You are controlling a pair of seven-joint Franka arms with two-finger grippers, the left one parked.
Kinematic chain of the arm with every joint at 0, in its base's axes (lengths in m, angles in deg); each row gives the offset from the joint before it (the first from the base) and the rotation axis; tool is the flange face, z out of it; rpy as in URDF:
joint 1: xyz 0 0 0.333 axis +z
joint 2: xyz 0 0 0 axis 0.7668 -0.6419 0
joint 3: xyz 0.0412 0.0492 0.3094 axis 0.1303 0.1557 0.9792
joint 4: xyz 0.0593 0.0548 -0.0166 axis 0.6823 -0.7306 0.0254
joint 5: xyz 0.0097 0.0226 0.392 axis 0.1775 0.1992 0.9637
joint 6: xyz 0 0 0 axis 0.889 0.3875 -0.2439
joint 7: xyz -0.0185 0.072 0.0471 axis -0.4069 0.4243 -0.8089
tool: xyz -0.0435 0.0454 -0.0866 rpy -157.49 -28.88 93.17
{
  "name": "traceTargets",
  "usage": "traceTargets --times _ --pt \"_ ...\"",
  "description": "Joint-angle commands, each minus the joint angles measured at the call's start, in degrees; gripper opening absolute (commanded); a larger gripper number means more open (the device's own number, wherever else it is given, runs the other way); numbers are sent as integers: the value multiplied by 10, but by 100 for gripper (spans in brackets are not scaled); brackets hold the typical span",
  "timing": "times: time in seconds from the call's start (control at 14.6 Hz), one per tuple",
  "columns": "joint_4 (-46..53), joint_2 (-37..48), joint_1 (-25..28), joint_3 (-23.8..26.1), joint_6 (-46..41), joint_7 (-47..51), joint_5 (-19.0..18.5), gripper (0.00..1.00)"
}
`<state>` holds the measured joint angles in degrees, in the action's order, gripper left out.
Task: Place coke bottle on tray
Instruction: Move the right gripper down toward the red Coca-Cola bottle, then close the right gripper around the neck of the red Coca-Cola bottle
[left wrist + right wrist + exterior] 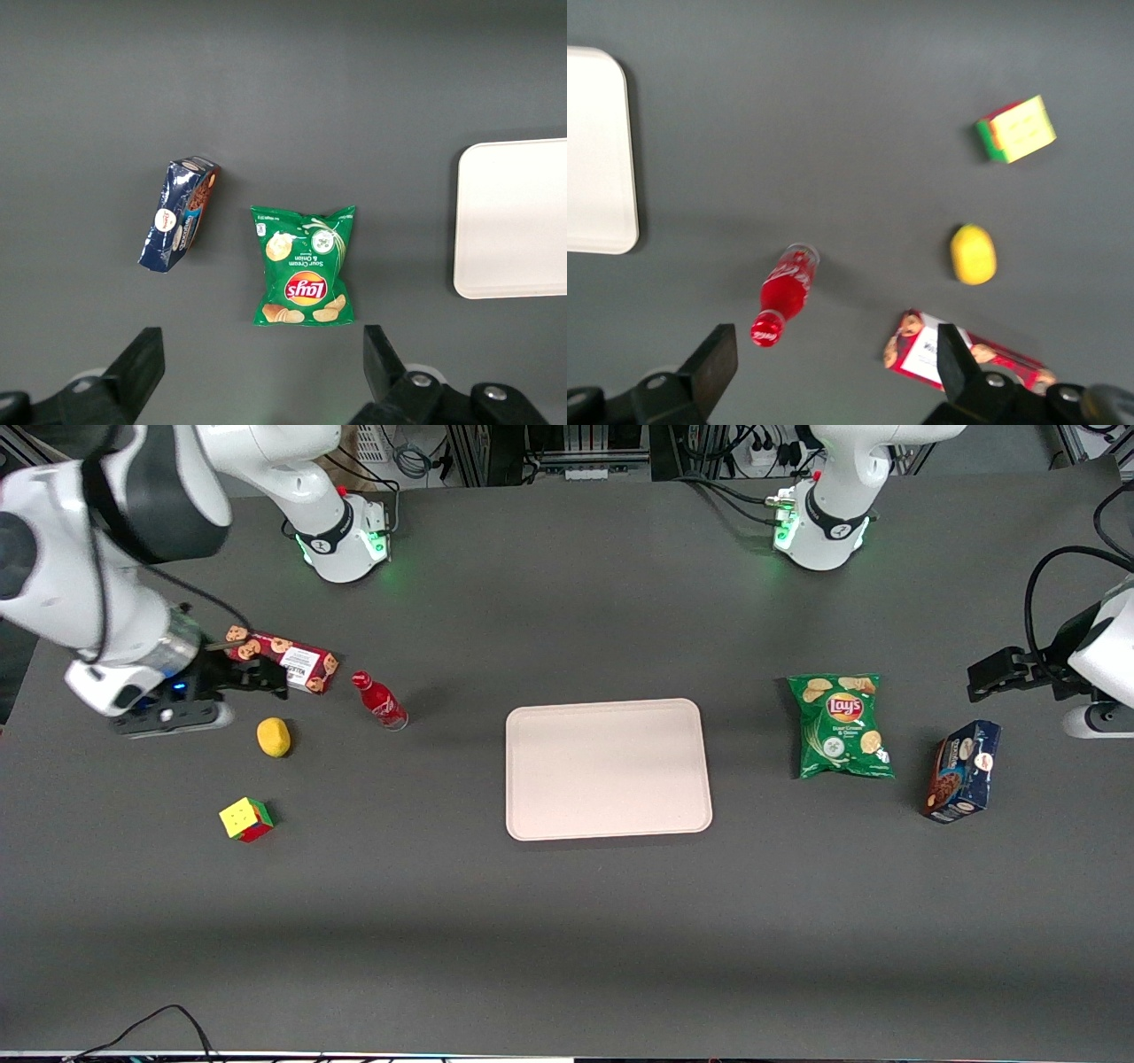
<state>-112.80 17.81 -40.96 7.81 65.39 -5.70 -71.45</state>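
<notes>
the tool (235,677) hangs above the desk (567,921) at the working arm's end, over the near end of the cookie box (285,662). in the right wrist view its two fingers (713,367) stand wide apart with nothing between them, and the desk shows through the gap.

the coke bottle (380,701) stands upright on the desk, apart from everything else. it sits between the cookie box and the tray (608,768), closer to the box, and well short of the tray's edge. its red cap is on top and its clear base rests on the desk. from the wrist camera the bottle (785,292) shows slanted, cap toward the tool.

the tray lies flat near the middle of the desk with its pale surface bare. its rounded corner shows in the right wrist view (602,150) and its edge in the left wrist view (514,217).

a lemon (274,737) lies nearer the front camera than the cookie box, just beside the tool. a cube (246,819) with yellow, green and red faces sits nearer the camera again.

toward the parked arm's end, a green chips bag (839,726) lies flat beside the tray, and a dark blue box (962,771) stands farther out from it.
</notes>
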Motion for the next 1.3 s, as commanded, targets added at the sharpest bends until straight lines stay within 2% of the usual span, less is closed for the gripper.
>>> traceTargets --times 0.0,0.21,0.41,1.03,1.23 --pt "-139 79 1 41 69 52 6 100" --pt "-225 99 1 69 156 60 6 100" --pt "-272 109 1 74 214 62 7 100" --pt "-327 103 2 107 303 91 18 100" --pt "-354 82 2 107 367 91 18 100"
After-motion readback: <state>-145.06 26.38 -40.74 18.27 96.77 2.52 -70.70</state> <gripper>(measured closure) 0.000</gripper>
